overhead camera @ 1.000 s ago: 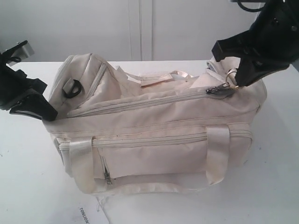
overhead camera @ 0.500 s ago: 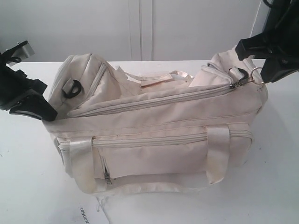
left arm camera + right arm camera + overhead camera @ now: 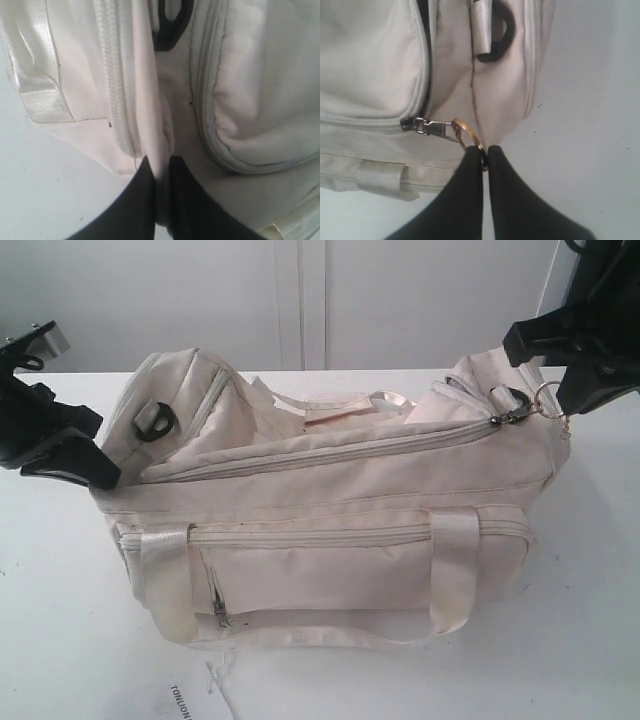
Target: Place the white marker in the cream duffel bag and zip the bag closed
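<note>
cream duffel bag (image 3: 330, 490): 1; gold ring pull (image 3: 467, 135): 1; black end rings (image 3: 155, 421) (image 3: 510, 398): 2; shiny front straps (image 3: 165, 580) (image 3: 455, 570): 2; printed paper tag (image 3: 190, 695): 1; white worktop (image 3: 580, 620): 1; end effectors: 2, namely left end effector (image 3: 159, 167), right end effector (image 3: 486, 155)

**A:** What sort of place is this?

**B:** It looks like a robotics lab or test station. In the exterior view a plain white table (image 3: 60, 620) fills the foreground. Behind it stand bare, pale wall panels (image 3: 150, 300) with a vertical seam (image 3: 300, 300) between them.

**A:** What points to robots?

**B:** A black left arm (image 3: 40, 430) reaches in over the table's left edge. A black right arm (image 3: 590, 330) comes in over its far right corner. A printed sheet (image 3: 195, 695) lies at the table's near edge, its text too small to read.
</note>
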